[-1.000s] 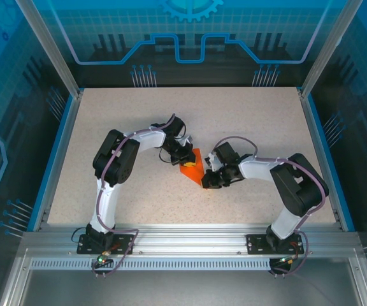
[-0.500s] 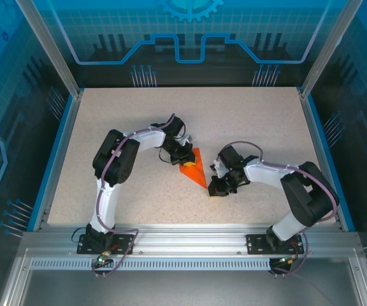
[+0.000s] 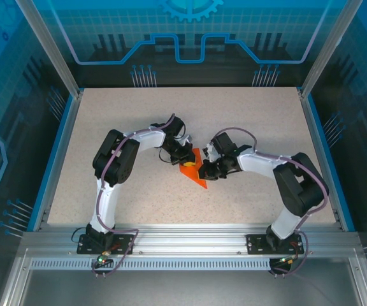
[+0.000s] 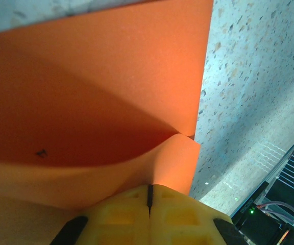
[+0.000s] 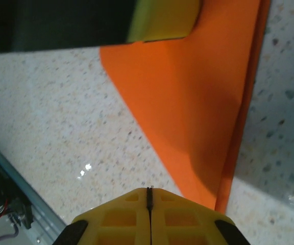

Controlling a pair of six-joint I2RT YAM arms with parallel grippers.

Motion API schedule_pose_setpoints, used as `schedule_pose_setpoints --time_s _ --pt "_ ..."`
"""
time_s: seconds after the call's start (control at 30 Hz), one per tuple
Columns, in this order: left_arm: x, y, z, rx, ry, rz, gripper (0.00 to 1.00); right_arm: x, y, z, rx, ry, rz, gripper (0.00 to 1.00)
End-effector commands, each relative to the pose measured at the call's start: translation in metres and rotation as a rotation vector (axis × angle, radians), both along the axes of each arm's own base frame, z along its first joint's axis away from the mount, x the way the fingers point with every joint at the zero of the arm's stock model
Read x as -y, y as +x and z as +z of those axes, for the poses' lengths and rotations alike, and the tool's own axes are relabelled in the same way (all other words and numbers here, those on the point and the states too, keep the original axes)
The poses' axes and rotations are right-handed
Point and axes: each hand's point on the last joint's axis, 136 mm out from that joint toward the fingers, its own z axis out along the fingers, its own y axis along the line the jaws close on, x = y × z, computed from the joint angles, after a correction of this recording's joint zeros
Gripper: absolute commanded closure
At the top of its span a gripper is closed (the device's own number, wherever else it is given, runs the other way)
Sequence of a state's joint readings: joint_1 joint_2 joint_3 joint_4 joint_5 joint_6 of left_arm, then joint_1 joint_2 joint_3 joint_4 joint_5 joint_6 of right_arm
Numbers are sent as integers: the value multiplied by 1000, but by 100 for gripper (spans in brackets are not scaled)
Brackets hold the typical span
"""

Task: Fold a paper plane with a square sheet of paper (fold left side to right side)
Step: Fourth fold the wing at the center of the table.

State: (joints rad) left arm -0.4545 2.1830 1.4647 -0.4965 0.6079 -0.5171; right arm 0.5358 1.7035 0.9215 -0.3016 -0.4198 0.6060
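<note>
top external view: paper plane (image 3: 195,172) lies mid-way across the table (image 3: 266,121), between both arms. left gripper (image 3: 182,157) and right gripper (image 3: 209,171) are clenched, grasping nothing, tips at the paper plane. judged light, flimsy, slippery: pinch a free edge.

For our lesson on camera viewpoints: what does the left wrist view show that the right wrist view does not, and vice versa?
Left wrist: the orange paper bulging into a curled flap by the left jaws, with a small dark speck. Right wrist: the paper tapering toward the right jaws, a doubled edge on its right, and the other arm's yellow fingertip at the top. Shared: orange paper, speckled table, shut yellow jaws at the bottom.
</note>
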Motion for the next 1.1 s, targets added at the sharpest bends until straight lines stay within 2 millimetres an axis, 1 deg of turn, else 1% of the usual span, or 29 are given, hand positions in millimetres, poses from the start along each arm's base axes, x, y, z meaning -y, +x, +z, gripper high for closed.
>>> schedule_pose_setpoints --time_s 0.0,0.13,0.23,0.37,0.43,0.5,0.53,0.57,0.6,0.7,0.8,0.9,1.07 --pt "-24 -6 -30 -22 125 27 96 4 13 -11 -5 -33 -50 94" --pt "-24 -5 -30 -19 121 27 96 11 12 -25 -35 -64 -70 95" --pt "-23 -5 -26 -14 115 25 96 15 7 -37 -68 -97 -67 95" --pt "-20 -1 -17 22 93 18 94 29 -3 -50 -108 -159 -81 96" --pt "-15 3 -4 64 55 9 89 34 -9 -56 -131 -174 -84 98" --pt "-10 8 13 120 10 -3 84 39 -14 -62 -150 -188 -87 99" --pt "-7 10 21 149 -12 -10 82 39 -13 -63 -151 -184 -90 100" --pt "-5 11 30 178 -37 -17 80 43 -20 -69 -170 -191 -89 100" --pt "-1 11 40 206 -70 -31 79 44 -22 -71 -176 -193 -87 100" --pt "5 4 52 238 -118 -65 80 45 -23 -72 -178 -190 -81 100" --pt "13 -8 52 218 -151 -103 83 45 -22 -72 -172 -190 -72 100" --pt "17 -19 44 186 -166 -124 86 44 -20 -71 -167 -193 -67 100" --pt "20 -27 30 141 -172 -140 90 45 -20 -71 -167 -194 -65 100"
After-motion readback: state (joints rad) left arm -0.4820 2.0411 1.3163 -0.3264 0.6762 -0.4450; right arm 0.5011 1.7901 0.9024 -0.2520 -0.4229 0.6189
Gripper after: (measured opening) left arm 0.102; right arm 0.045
